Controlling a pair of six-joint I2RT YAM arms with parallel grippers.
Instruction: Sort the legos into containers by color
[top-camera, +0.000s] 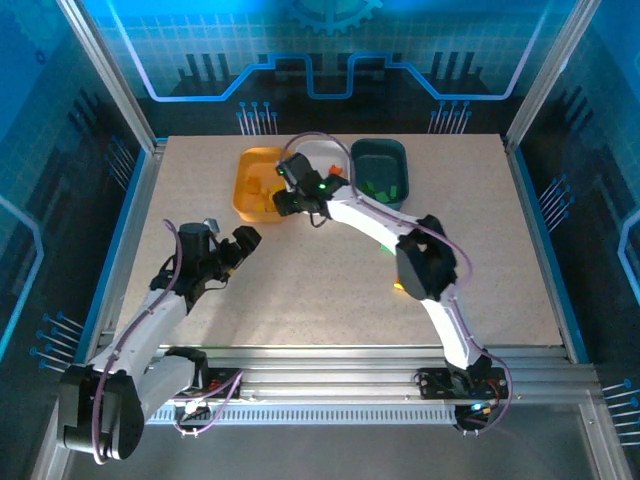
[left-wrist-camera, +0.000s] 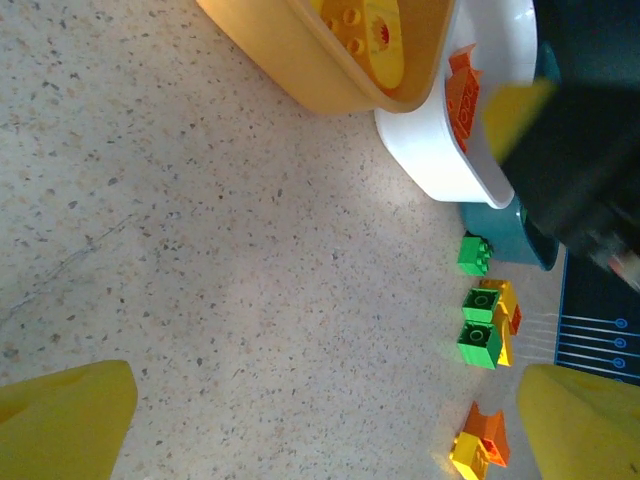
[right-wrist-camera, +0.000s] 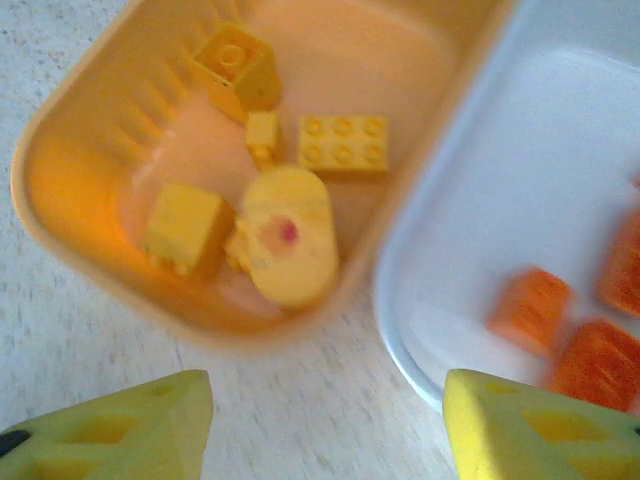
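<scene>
The sorting looks mostly done: yellow bricks (right-wrist-camera: 290, 235) fill the yellow tray (right-wrist-camera: 40, 215), orange bricks (right-wrist-camera: 530, 310) the white tray (right-wrist-camera: 520, 180), green bricks (top-camera: 375, 186) the teal tray (top-camera: 381, 158) at the table's (top-camera: 300, 290) far edge, but loose bricks (left-wrist-camera: 478, 343) remain on its right half, and the right gripper (right-wrist-camera: 322, 400) and left gripper (left-wrist-camera: 325, 400) both hang open and empty.

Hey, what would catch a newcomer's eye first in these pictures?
The yellow tray holds yellow legos and the white tray beside it orange legos, at the far edge of the table. The right end effector hangs open over where those two meet. Other loose legos, green, yellow and orange, lie on the table.
</scene>
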